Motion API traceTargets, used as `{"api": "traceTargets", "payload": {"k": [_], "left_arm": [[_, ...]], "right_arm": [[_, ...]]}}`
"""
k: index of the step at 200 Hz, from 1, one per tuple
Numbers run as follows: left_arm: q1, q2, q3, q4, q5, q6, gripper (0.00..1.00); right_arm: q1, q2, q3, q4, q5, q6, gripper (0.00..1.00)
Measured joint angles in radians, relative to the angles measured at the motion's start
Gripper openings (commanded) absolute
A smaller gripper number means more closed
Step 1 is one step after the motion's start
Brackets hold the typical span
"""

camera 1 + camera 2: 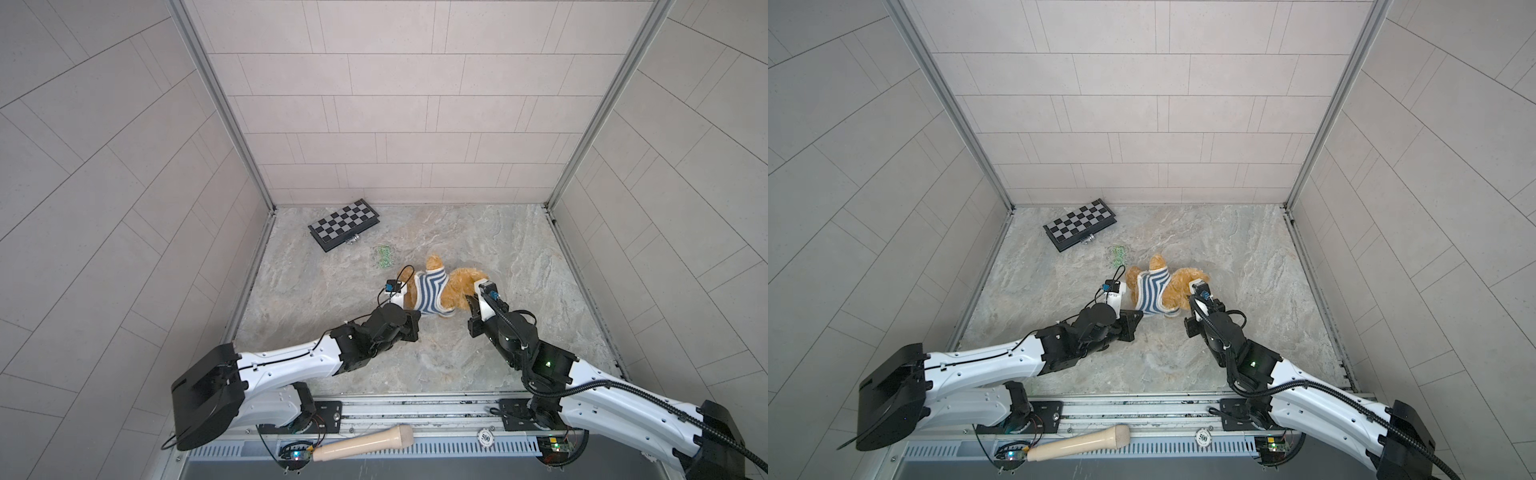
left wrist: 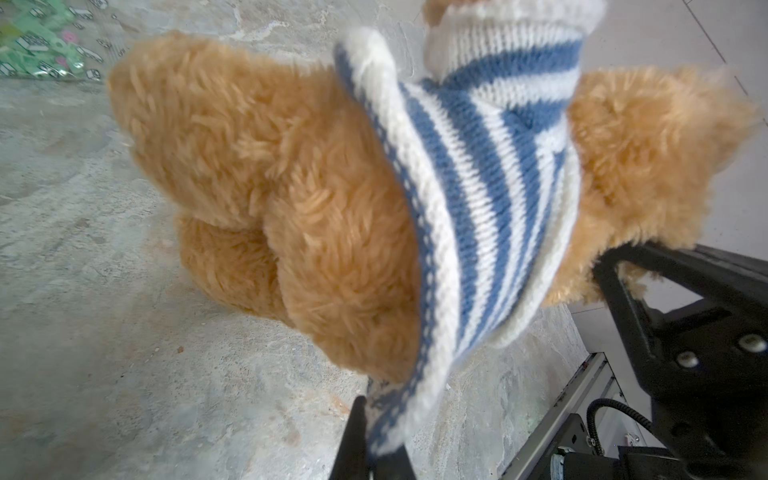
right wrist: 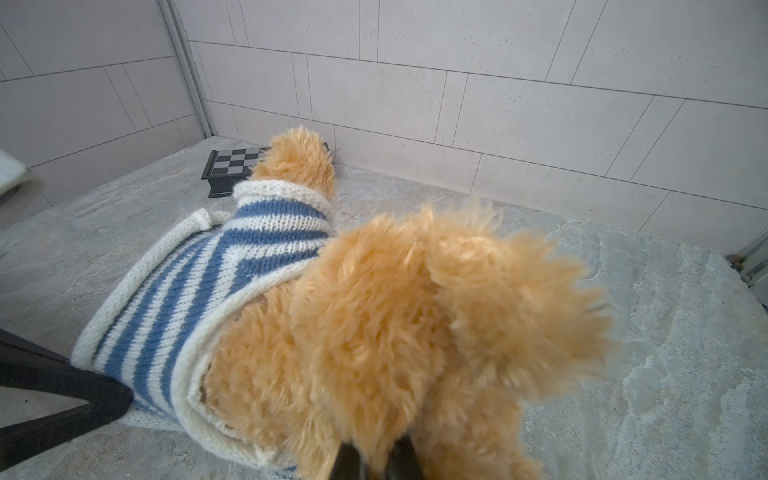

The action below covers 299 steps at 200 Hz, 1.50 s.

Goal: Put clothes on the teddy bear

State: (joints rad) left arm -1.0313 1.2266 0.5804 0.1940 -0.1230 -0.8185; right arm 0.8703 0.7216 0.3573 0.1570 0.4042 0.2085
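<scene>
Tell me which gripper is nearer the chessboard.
Left. The left gripper pinches the sweater hem, on the chessboard side of the bear; the right gripper grips fur on the far side.

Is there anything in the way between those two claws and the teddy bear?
Nothing visible. The left gripper is shut on the hem of the striped sweater, and the right gripper is shut on the fur of the teddy bear. The chessboard and green packet lie apart, farther back.

1. "500" is printed on a small round white chip [image 1: 485,436] [image 1: 1203,436], seen in both top views on the grey metal rail [image 1: 415,409], well in front of the right end effector [image 1: 471,302].
2. The print on the green patterned packet [image 2: 37,41] is too small to read.
</scene>
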Motion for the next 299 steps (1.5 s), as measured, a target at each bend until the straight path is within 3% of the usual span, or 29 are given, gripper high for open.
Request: {"api": "traceTargets", "payload": {"k": [42,93,110,159,205,258,299], "left_arm": [[0.004,0.085,-0.003,0.092,0.013,0.006,0.02],[0.008,0.058,-0.003,0.086,0.025,0.052,0.31],[0.01,-0.009,-0.003,0.036,0.027,0.078,0.35],[0.015,-0.154,0.033,-0.096,0.092,0.136,0.27],[0.009,-0.039,0.138,-0.094,0.149,0.14,0.12],[0.008,0.119,0.235,-0.1,0.15,0.146,0.08],[0.008,0.16,0.258,-0.1,0.16,0.154,0.08]], "right_arm": [[-0.001,0.019,0.004,0.006,0.0,0.001,0.0],[-0.003,0.015,0.004,0.011,0.0,-0.002,0.0],[-0.003,0.01,0.004,0.011,0.0,-0.008,0.0],[-0.003,0.025,0.012,0.015,-0.001,-0.022,0.0],[-0.002,0.055,0.034,0.019,-0.008,-0.023,0.0],[0.0,0.059,0.036,0.019,-0.008,-0.022,0.0],[0.002,0.08,0.036,0.039,-0.014,-0.021,0.0]]}}
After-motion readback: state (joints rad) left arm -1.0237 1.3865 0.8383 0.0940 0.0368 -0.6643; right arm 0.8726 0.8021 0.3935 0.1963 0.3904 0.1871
